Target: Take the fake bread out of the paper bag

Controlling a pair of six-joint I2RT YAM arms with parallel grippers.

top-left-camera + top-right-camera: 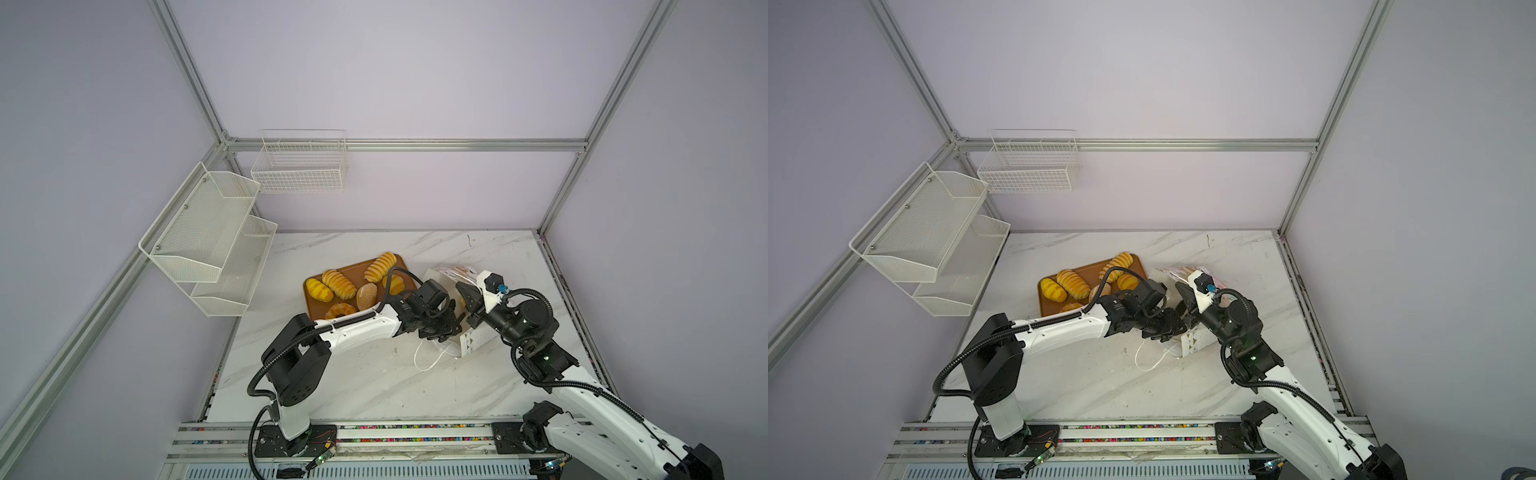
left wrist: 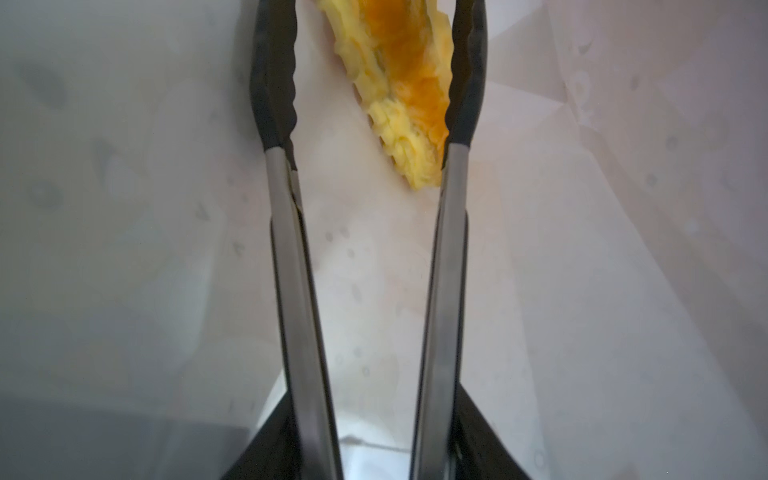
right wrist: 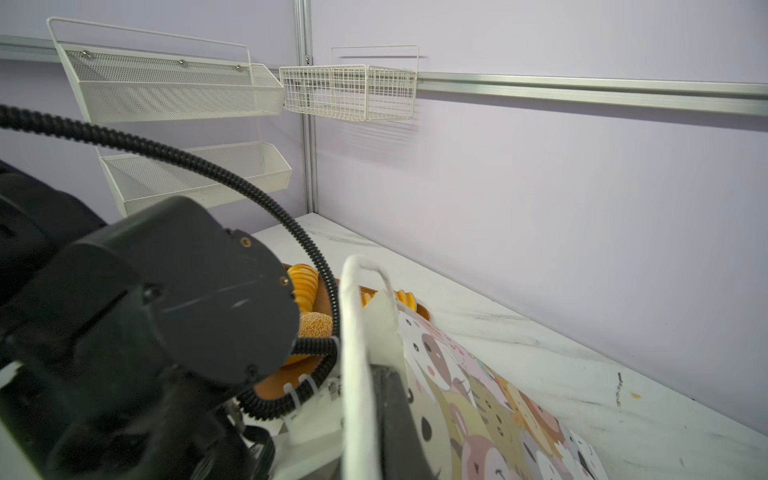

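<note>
1. Six pieces of bread (image 1: 338, 284) lie on the brown tray (image 1: 353, 268), outside the paper bag (image 1: 457, 271). Judging by that, most of the unloading is done.
2. The bag lies tipped on its side on the table (image 1: 374, 382), just beside the tray. Its mouth is turned toward the arms, and one cord handle (image 1: 424, 361) trails loose on the marble.
3. At least one ridged yellow loaf (image 2: 399, 83) is inside the bag, on the white lining, so the job is not finished.
4. The left gripper (image 1: 442, 326) clasps a pair of tongs (image 2: 291, 249) and holds them inside the bag. The tongs stand spread. The loaf lies between their black tips, against one tip and with a gap to the other, so it is not yet pinched.
5. The right gripper (image 1: 467, 301) is pressed together on the bag's rim, near the other handle (image 3: 353, 332). It appears to be holding the mouth up.
6. What probably remains is to squeeze the tongs on the loaf, draw it out and set it on the tray.
7. Several things are hidden or hard to make out:
   - The loaf's far end is cut off at the edge of the left wrist view.
   - The deepest part of the bag is out of sight, so it cannot be told whether more bread lies there.
   - In both top views the arms cover the bag's mouth.
   - The left arm's cable (image 1: 390, 278) crosses the tray and partly hides some pieces.
</note>
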